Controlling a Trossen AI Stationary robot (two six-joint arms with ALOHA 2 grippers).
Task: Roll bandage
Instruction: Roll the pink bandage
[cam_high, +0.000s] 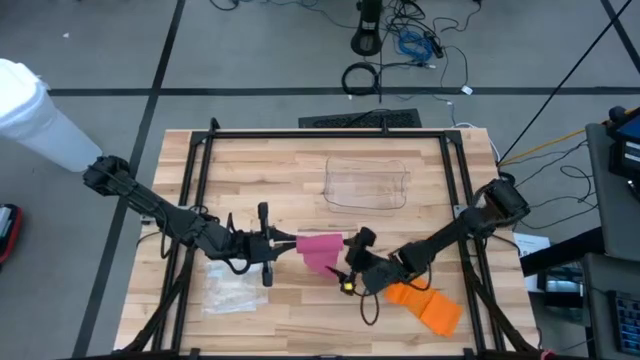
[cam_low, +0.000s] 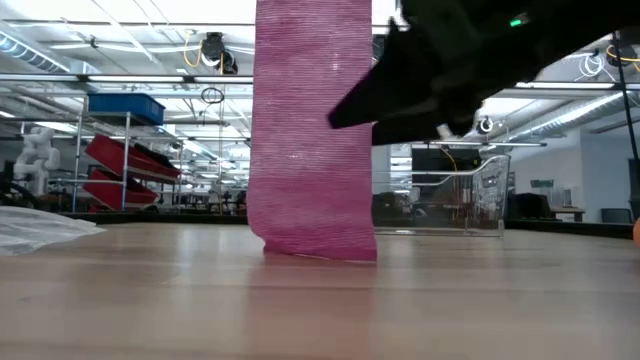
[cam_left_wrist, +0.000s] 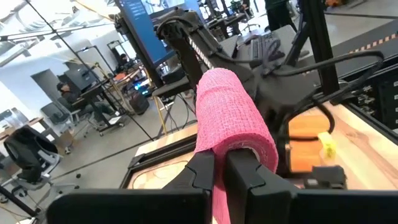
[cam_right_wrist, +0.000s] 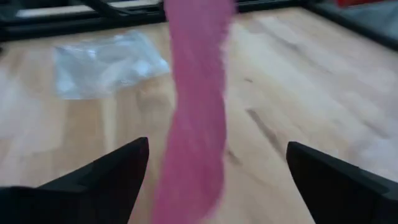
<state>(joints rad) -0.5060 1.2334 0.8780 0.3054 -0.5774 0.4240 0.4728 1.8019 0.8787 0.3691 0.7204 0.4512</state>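
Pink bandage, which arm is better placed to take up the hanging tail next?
Probably the right. Its end effector is open with the hanging tail of the pink bandage between its fingers, while the left end effector is shut on the roll.

The left arm reaches in from the table's left side, elbow bent, its gripper (cam_high: 283, 243) pointing right with the dark fingers (cam_left_wrist: 202, 169) pinched nearly together. The right arm comes in from the right edge, slanting toward the centre, its gripper (cam_right_wrist: 214, 177) low and spread wide, fingers well apart
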